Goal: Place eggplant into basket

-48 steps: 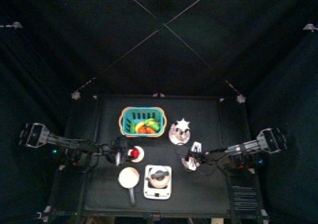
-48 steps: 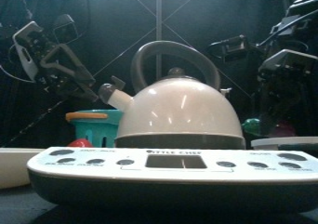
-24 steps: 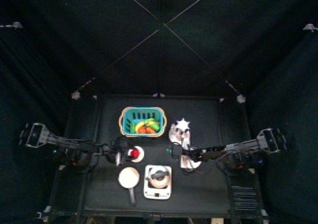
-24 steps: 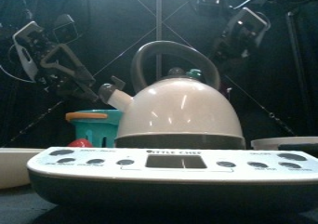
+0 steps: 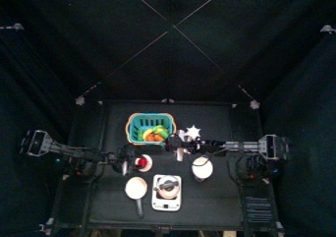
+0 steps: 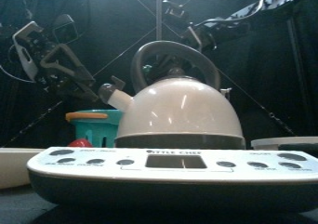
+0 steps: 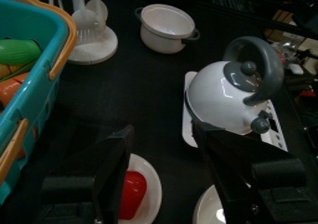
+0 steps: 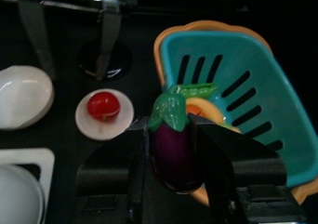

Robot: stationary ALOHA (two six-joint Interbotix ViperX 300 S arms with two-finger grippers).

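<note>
1. Gripping a purple eggplant [image 8: 174, 149] with a green cap between its two jaws, the right claw [image 8: 178, 167] stood partly open around the vegetable's width and held it clear of the tabletop [image 5: 112, 123].
2. Seen from the right wrist camera, the eggplant hung just beside the teal-green basket [image 8: 243, 79], over its orange-trimmed rim but not inside it.
3. The basket sat toward the back of the tabletop [image 5: 152, 129] and already held green and orange items.
4. A small cream dish with a red round piece [image 8: 103, 109] lay near the eggplant on the side away from the basket, and a white bowl [image 8: 22, 93] lay further out.
5. From above, the right arm [image 5: 243, 146] reached in from the right past a white star-shaped item [image 5: 194, 133] to the edge of the basket.
6. The left claw [image 7: 168, 158] hovered over a dish holding a red piece [image 7: 132, 192], its jaws apart with nothing between them.
7. Beyond it stood a white kettle with a dark handle [image 7: 236, 84] on a flat base with buttons, and a small white pot [image 7: 165, 26] further off.
8. In the front view the kettle [image 6: 183, 112] filled the middle, with the basket [image 6: 95, 125] behind it to the left.
</note>
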